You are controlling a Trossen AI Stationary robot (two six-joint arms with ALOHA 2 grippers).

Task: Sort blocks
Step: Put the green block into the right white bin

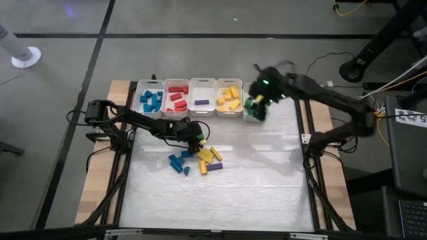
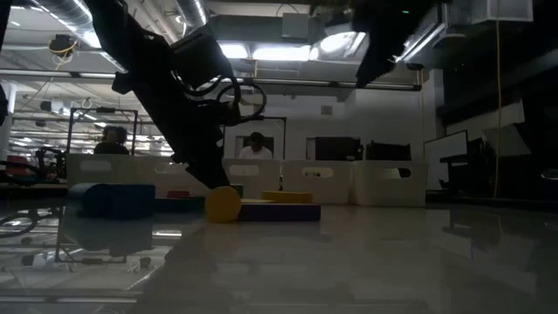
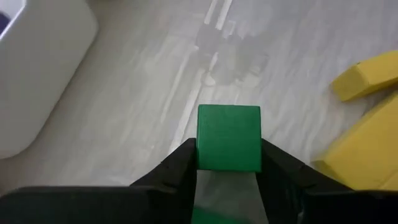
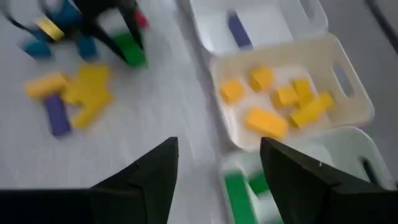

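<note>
Loose blocks lie on the table in the middle: blue ones [image 1: 179, 162], yellow ones [image 1: 208, 156] and a purple bar [image 1: 214, 167]. My left gripper [image 1: 197, 139] stands at the far edge of this pile, shut on a green cube [image 3: 228, 134]. My right gripper [image 1: 257, 103] hangs open above the green bin [image 4: 348, 155] at the right end of the bin row, with nothing between its fingers [image 4: 149, 171]. Green blocks [image 4: 239, 193] lie in that bin. In the low view the left arm [image 2: 196, 148] comes down behind a yellow block [image 2: 223, 203]. My left gripper pinches the green cube between its two fingers, one finger [image 3: 183, 165] on each of two opposite side faces [image 3: 202, 155]. It slants down from the table's left. The cube sits square in the hold, its top face showing. I cannot tell whether it rests on the table.
Five white bins stand in a row at the far side: blue [image 1: 152, 100], red [image 1: 177, 99], purple [image 1: 201, 100], yellow [image 1: 229, 99] and the green one. The near half of the table [image 1: 220, 200] is bare. People sit in the room beyond [image 2: 255, 148].
</note>
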